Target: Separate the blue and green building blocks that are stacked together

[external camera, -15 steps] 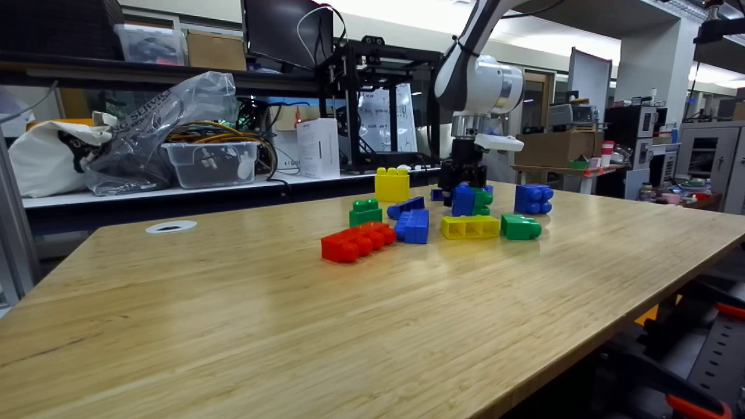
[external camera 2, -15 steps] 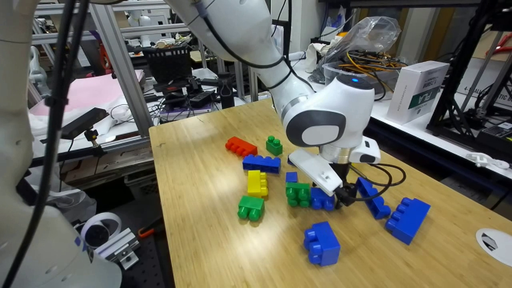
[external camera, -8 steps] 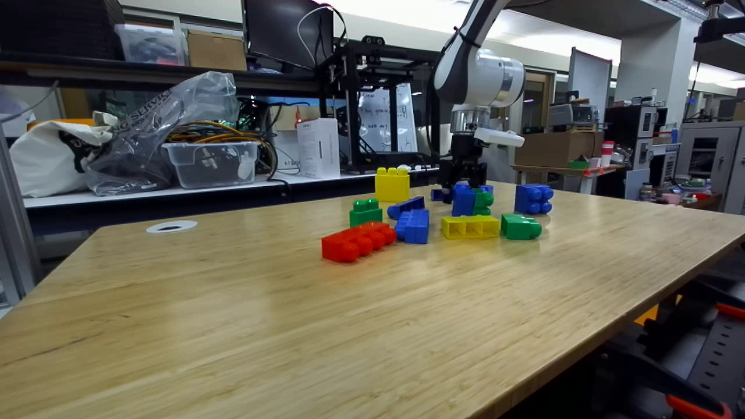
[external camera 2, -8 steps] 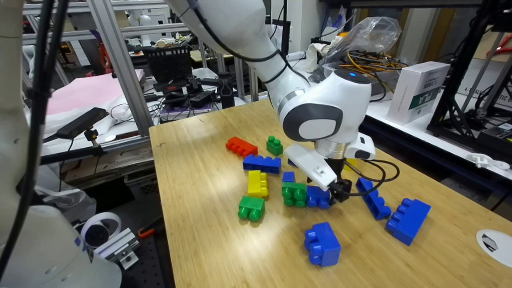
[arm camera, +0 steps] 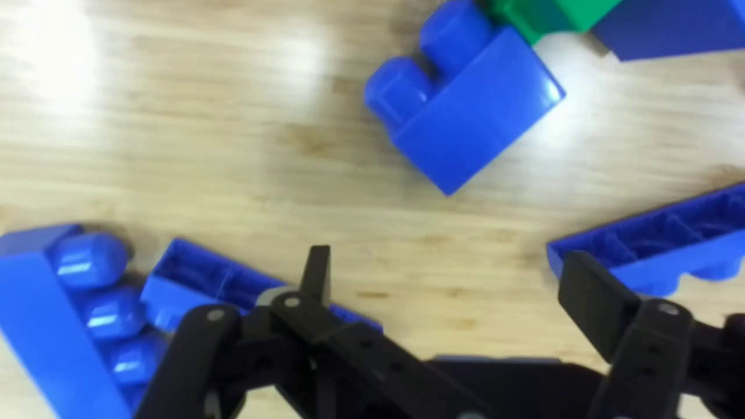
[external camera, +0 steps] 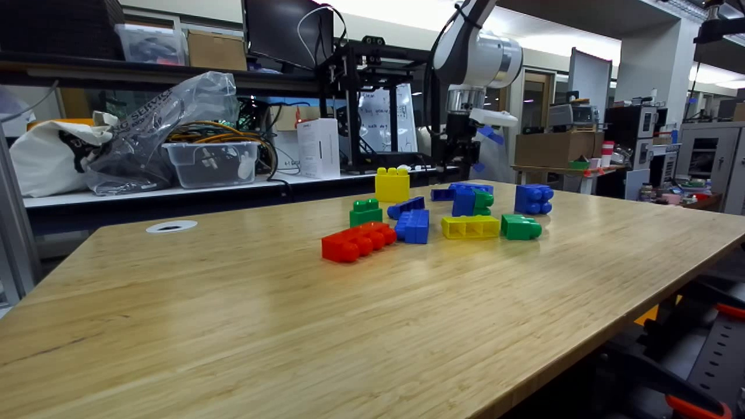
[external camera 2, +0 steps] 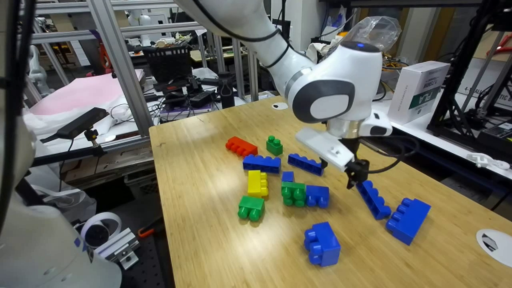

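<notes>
In an exterior view, a bright green brick (external camera 2: pixel 293 194) lies with its studs facing out and a blue brick (external camera 2: pixel 288 176) directly behind it. From the opposite side, this blue brick (external camera: pixel 464 202) and green brick (external camera: pixel 482 202) look joined end to end. Close against the green one sits another two-stud blue brick (external camera 2: pixel 317 196); whether they touch, I cannot tell. My gripper (external camera 2: pixel 338 175) hangs above the table, beyond these bricks. In the wrist view the gripper (arm camera: pixel 451 276) is wide open, bare wood between its fingers; the two-stud blue brick (arm camera: pixel 471 110) lies ahead, the green (arm camera: pixel 564 14) partly cut off.
Long blue bricks (external camera 2: pixel 306 164) (external camera 2: pixel 373 200) lie close to the gripper on either side. A large blue brick (external camera 2: pixel 408 220) and a blue brick (external camera 2: pixel 323 244) are nearer the camera. Yellow (external camera 2: pixel 257 184), green (external camera 2: pixel 251 208) and red (external camera 2: pixel 241 146) bricks spread to the left.
My gripper has lifted away from the two-stud blue brick and the green one, staying open. That blue brick and the green and blue pair slid slightly left in an exterior view.
</notes>
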Available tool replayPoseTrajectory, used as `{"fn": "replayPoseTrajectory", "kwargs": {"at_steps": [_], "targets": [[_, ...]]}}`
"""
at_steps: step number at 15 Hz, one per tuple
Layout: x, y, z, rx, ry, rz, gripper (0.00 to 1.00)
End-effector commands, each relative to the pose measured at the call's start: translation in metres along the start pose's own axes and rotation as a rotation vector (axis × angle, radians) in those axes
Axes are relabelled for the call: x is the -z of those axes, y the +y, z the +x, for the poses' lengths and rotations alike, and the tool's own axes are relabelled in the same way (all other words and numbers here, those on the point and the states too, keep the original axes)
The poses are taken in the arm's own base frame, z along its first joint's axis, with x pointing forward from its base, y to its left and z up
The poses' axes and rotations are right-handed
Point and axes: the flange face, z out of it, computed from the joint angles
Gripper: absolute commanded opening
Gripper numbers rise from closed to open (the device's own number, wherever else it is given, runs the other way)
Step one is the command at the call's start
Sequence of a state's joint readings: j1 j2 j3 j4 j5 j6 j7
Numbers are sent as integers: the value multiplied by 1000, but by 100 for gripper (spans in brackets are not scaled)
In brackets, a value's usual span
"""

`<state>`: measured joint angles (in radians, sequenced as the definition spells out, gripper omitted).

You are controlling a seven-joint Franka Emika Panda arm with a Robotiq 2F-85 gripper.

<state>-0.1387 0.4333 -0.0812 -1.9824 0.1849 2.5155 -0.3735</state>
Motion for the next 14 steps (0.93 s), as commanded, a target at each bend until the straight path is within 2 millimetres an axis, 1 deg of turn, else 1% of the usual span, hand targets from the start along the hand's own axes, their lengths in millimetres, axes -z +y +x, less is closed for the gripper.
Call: {"fn": "replayPoseTrajectory", "kwargs": {"at_steps": [1, 3, 6, 9, 12, 13, 14], "targets": [[43, -1, 15, 26, 10, -20, 100], [65, -6, 22, 33, -1, -2, 100], [87, -20, 19, 56, -31, 22, 100], [102, -39, 8, 89, -44, 42, 100], [118, -55, -8, 118, -43, 48, 100], [111, -51, 8, 97, -37, 52, 100], [116, -55, 3, 101, -38, 53, 100]]}}
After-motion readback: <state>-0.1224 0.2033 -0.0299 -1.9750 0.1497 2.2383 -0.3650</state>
